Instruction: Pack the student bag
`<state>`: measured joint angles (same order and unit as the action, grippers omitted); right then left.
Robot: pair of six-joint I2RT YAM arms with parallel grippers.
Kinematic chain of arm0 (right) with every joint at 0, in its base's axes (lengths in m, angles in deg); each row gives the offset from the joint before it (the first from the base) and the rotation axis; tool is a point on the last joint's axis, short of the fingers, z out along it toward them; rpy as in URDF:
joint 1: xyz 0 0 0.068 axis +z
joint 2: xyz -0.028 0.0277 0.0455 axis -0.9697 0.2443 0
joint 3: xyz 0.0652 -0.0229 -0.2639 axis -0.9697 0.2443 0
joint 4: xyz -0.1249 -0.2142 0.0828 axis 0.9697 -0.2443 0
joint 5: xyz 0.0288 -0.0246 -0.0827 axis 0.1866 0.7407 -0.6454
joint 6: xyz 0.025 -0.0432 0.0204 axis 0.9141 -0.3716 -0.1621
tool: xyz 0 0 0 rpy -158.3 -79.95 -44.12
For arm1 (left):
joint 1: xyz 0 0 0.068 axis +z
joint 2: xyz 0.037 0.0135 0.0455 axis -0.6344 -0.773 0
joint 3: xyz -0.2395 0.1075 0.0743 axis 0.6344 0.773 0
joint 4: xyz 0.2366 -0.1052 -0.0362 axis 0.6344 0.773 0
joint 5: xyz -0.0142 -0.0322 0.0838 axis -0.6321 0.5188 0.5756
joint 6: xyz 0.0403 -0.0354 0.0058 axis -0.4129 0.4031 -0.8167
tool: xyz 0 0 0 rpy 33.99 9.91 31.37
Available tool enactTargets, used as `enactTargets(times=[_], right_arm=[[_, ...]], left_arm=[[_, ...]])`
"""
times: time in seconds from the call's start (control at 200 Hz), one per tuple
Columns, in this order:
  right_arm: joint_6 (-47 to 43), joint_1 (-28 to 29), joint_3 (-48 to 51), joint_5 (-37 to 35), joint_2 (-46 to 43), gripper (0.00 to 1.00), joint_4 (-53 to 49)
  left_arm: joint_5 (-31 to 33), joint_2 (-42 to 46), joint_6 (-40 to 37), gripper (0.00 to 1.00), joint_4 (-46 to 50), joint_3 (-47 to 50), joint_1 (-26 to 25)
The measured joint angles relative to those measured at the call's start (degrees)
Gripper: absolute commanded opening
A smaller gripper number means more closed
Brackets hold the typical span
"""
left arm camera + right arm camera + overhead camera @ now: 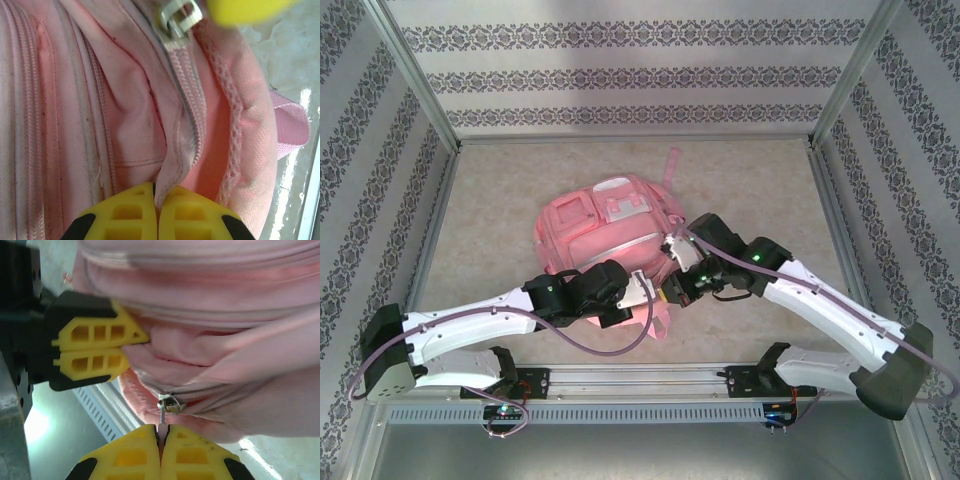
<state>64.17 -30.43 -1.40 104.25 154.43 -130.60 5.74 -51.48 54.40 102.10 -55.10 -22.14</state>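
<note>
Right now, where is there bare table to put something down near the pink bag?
Bare table lies between the student bag and the left wall, along the back wall beyond the bag, and between the bag and the right wall. It's crowded at the bag's near edge, where the left end effector and right end effector pinch it.

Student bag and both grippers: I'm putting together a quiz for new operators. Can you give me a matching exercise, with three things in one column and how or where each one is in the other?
Things:
1. left gripper
2. right gripper
3. student bag

States:
A. shut on the zipper pull
B. lying on the table
C. shut on a fabric fold of the bag

Pairs: 1-C, 2-A, 3-B.
</note>
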Motion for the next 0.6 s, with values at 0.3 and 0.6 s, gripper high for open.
enactTargets(times=[0.3,0.6], right_arm=[[-0.8,-1.5,-0.5,-0.3,1.4,0.00,-0.8],[-0.7,-12.0,-0.5,-5.1,0.1,0.00,-1.7]], left_arm=[[0.0,2.5,1.2,0.00,-1.9,1.6,0.0],[3.7,12.0,1.1,0.00,-2.8,4.9,0.1]])
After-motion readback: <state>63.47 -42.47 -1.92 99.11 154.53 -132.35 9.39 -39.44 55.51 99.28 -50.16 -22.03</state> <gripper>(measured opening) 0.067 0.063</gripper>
